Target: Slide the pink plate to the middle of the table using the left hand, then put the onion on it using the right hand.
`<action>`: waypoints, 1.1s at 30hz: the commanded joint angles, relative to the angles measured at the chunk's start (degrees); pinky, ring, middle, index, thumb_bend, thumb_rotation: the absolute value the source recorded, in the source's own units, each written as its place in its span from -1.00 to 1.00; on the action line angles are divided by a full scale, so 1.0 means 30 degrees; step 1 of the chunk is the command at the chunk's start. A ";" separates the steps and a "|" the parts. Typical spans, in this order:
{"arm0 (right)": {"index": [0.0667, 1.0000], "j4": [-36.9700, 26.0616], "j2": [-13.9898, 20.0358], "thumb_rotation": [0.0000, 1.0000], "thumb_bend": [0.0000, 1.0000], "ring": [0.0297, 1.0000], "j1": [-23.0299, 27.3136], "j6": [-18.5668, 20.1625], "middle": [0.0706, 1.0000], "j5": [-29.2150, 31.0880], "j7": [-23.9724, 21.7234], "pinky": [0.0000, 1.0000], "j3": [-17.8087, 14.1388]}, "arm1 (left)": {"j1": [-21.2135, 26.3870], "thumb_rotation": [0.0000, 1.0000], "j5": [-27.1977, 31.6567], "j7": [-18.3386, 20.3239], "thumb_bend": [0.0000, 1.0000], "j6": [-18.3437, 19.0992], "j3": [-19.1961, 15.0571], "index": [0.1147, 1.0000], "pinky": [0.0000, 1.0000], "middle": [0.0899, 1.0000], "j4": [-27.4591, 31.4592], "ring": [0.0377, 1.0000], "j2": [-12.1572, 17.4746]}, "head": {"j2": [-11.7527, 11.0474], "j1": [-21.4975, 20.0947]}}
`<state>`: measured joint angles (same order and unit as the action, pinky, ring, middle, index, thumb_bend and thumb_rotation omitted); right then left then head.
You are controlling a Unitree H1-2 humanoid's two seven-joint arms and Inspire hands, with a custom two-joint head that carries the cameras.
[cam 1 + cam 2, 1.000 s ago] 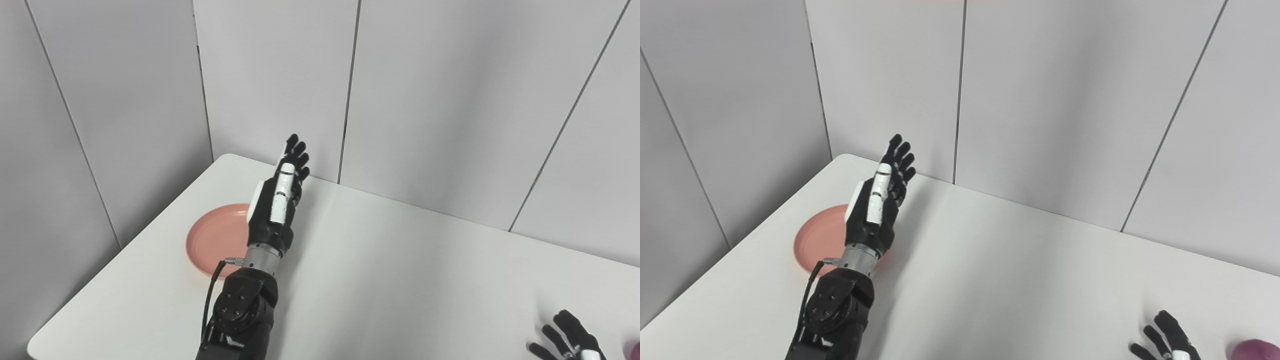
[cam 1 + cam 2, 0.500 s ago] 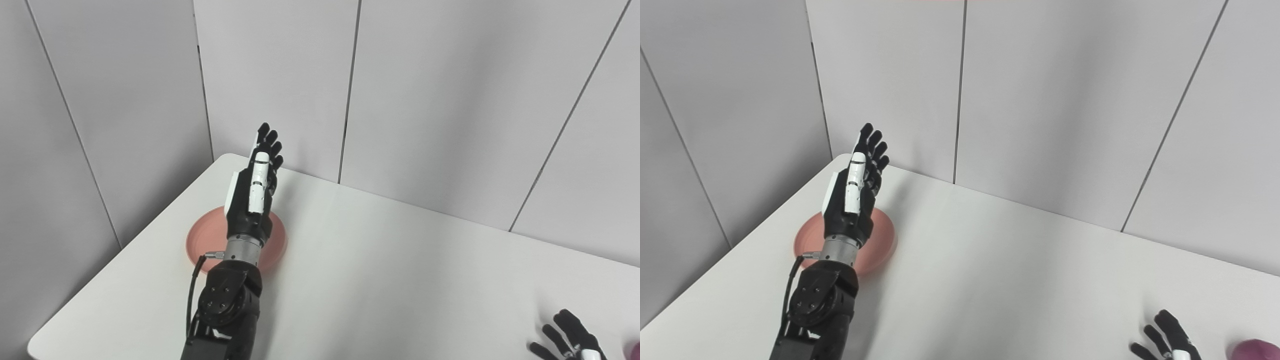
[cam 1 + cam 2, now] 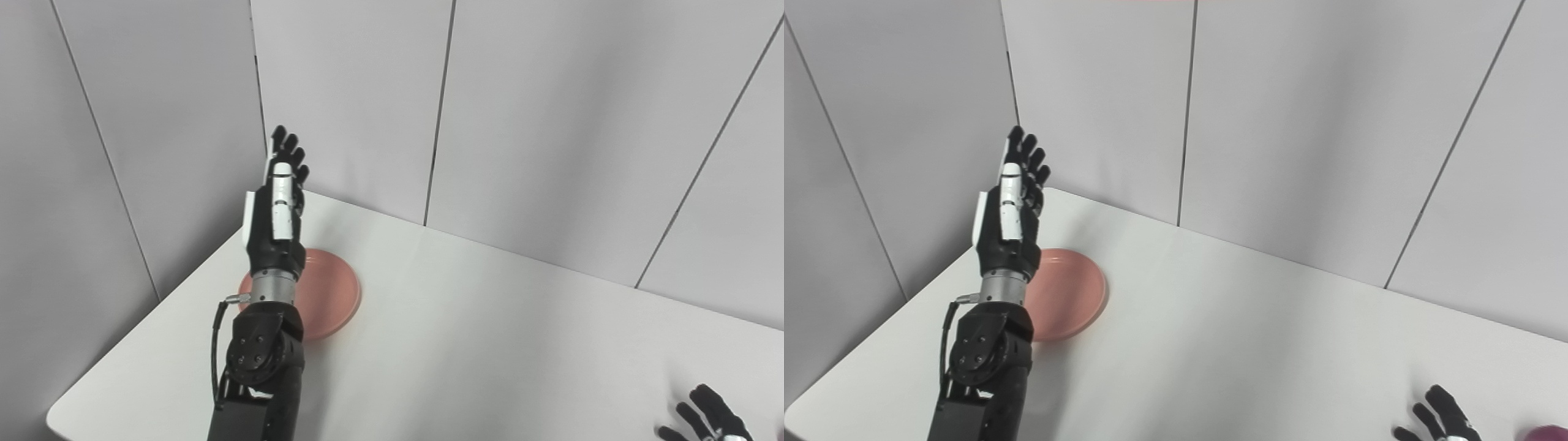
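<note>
Near edge: right hand (image 3: 1442, 416) rests on the table (image 3: 1249, 331) with fingers spread, holding nothing, parked just beside the onion (image 3: 1546, 433) at the frame's corner, likely waiting its turn. Farther back, left hand (image 3: 275, 214) is raised, fingers straight and empty, above the pink plate (image 3: 327, 294)'s left side, probably lining up to push it; plate sits near the far-left corner, not yet centered.

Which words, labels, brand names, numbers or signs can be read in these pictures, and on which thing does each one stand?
None: no readable text shows in either view.
The pink plate is plain, without print.
The left hand has white and black covers with no marking that I can read.
The right hand and the onion are cut off at the edge; no text shows on them.
The table and wall panels are blank.
</note>
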<state>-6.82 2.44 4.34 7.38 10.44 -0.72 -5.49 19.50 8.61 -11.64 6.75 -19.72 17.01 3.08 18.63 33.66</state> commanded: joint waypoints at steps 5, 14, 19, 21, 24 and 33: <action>0.53 -0.0080 0.0087 0.53 0.72 0.59 0.0134 0.0241 0.65 -0.0076 0.0052 0.08 -0.0078 | 0.0147 1.00 -0.0093 -0.0203 -0.15 -0.0672 -0.0391 0.98 0.98 1.00 0.0273 0.99 0.0760 | 0.0023 0.0027; 0.52 0.0126 0.0273 0.52 0.80 0.58 0.0097 -0.0284 0.64 0.0039 -0.0298 0.01 -0.0055 | -0.0278 1.00 0.0103 -0.0313 -0.12 -0.2084 -0.1428 1.00 1.00 1.00 -0.0553 1.00 0.1337 | 0.0057 0.0120; 0.53 -0.0315 0.0329 0.54 0.84 0.59 0.0029 0.0090 0.66 -0.0126 -0.0231 0.00 -0.0024 | -0.0528 1.00 0.0224 -0.0517 -0.14 -0.2488 -0.1805 1.00 1.00 1.00 -0.0759 1.00 0.1382 | 0.0137 0.0293; 0.50 -0.0192 0.0372 0.52 0.88 0.57 -0.0010 -0.0093 0.63 0.0023 -0.0358 0.00 -0.0062 | -0.0658 1.00 0.0378 -0.0564 -0.16 -0.2664 -0.1957 1.00 1.00 1.00 -0.0861 1.00 0.1402 | 0.0187 0.0235; 0.51 -0.0035 0.0412 0.49 0.98 0.58 -0.0018 -0.0163 0.64 0.0208 -0.0478 0.04 -0.0124 | -0.0854 1.00 0.0408 -0.0588 -0.18 -0.2912 -0.2120 0.98 1.00 0.99 -0.1060 1.00 0.1445 | 0.0205 0.0196; 0.50 -0.0068 0.0465 0.53 0.94 0.56 0.0003 -0.0264 0.63 0.0007 -0.0400 0.01 -0.0057 | -0.1342 1.00 0.0214 -0.0996 -0.18 -0.3657 -0.2562 1.00 1.00 1.00 -0.1743 1.00 0.1444 | 0.0230 0.0228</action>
<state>-6.79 3.60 4.24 7.30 10.55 -1.68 -5.51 14.80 9.84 -14.12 -1.36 -27.24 10.85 6.07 19.25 34.28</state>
